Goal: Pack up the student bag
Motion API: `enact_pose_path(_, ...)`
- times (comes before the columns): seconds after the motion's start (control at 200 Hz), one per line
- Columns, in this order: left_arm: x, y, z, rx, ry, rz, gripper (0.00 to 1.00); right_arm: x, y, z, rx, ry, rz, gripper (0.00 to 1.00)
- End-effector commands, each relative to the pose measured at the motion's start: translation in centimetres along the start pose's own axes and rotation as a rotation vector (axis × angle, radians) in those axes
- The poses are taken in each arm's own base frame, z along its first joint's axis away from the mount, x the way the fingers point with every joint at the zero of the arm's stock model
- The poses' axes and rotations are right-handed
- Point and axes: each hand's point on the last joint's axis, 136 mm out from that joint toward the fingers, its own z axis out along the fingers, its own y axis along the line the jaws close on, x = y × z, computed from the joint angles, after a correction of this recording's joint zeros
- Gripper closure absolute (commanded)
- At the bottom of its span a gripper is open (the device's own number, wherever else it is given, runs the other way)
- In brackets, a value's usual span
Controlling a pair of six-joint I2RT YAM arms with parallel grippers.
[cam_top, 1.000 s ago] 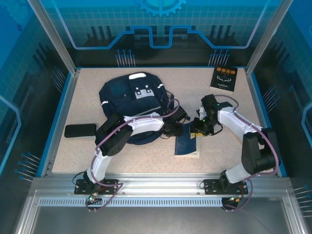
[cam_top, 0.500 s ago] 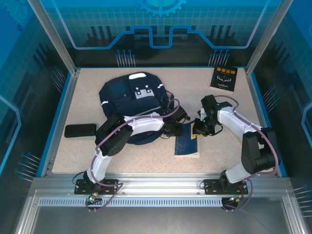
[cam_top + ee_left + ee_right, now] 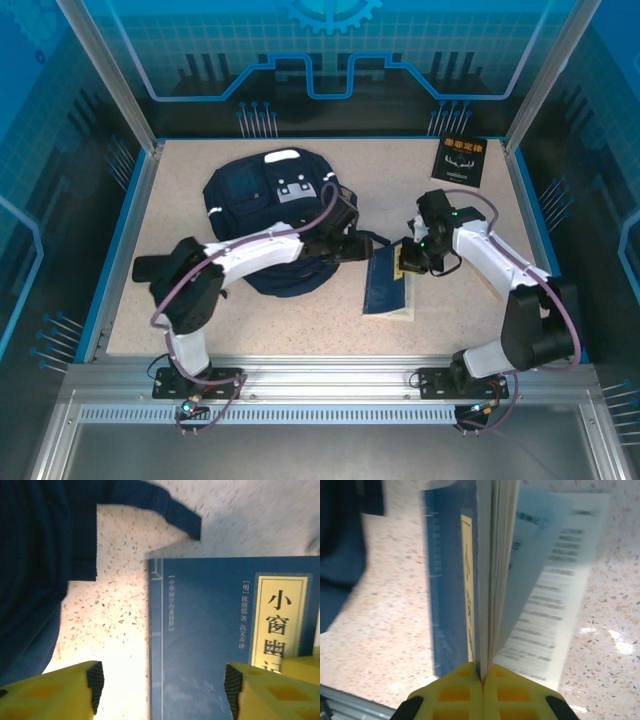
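Far left of the table lies a flat black pouch, well apart from the rest. Next over, rear-left of centre, sits the student bag, slumped flat w/ its white handle patch toward the back. The left arm reaches across its front edge.

The left gripper is at the bag's right side, just off the fabric. In the wrist view its jaws stand wide apart w/ nothing btwn them. Speckled tabletop and the near corner of the blue book lie beneath, navy bag cloth fills the left side, and a strap end trails across the top.

Centre-right, the blue book lies just beside the bag, not touching the main body as far as I can tell.

The right gripper is on the book's far right corner. Its yellow pads are pressed together on the book's edge, pinching the cover plus a wad of pages, and the lower leaves fan loose toward the table.

Rear-right corner: a black book, flat and well apart.
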Motion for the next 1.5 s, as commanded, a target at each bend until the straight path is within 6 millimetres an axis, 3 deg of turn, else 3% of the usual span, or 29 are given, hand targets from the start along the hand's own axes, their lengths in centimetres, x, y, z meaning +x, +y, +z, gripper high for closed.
enact_pose_path(0.0,-0.4,-0.4,-2.5,0.111,-0.019,-0.005,0.20,-1.1,3.1,-3.9,-0.126,-0.091,-0.073,1.00)
enact_pose_path(0.095,-0.6,-0.4,-3.8,0.184,-0.049,-0.015,0.09,-1.4,4.9,-6.0,-0.210,-0.132,-0.117,1.00)
enact_pose_path(0.255,-0.8,-0.7,-5.1,0.308,-0.052,-0.044,0.01,-1.5,8.0,-9.0,-0.351,-0.172,-0.178,1.00)
enact_pose_path(0.455,-1.4,-2.1,-6.8,0.526,-0.077,-0.040,0.01,-1.3,11.5,-11.6,-0.533,-0.178,-0.246,1.00)
enact_pose_path(0.69,-1.9,-4.0,-8.6,0.752,-0.093,-0.051,0.01,-1.4,12.7,-12.4,-0.597,-0.168,-0.260,1.00)
enact_pose_path(0.885,-2.0,-4.1,-9.1,0.765,-0.106,-0.033,0.06,-1.7,12.7,-12.2,-0.603,-0.163,-0.247,1.00)
enact_pose_path(1.126,-1.9,-4.3,-9.9,0.776,-0.121,-0.014,0.27,-2.0,12.0,-11.7,-0.569,-0.172,-0.226,1.00)
enact_pose_path(1.336,-2.4,-3.7,-10.7,0.757,-0.145,-0.049,0.63,-2.6,10.9,-11.1,-0.520,-0.195,-0.212,0.99)
enact_pose_path(1.441,-3.1,-3.1,-11.5,0.744,-0.194,-0.071,0.82,-3.1,10.0,-10.6,-0.476,-0.216,-0.180,0.87)
enact_pose_path(1.496,-3.6,-2.6,-12.0,0.723,-0.234,-0.088,0.88,-3.3,9.6,-10.4,-0.461,-0.223,-0.148,0.73)
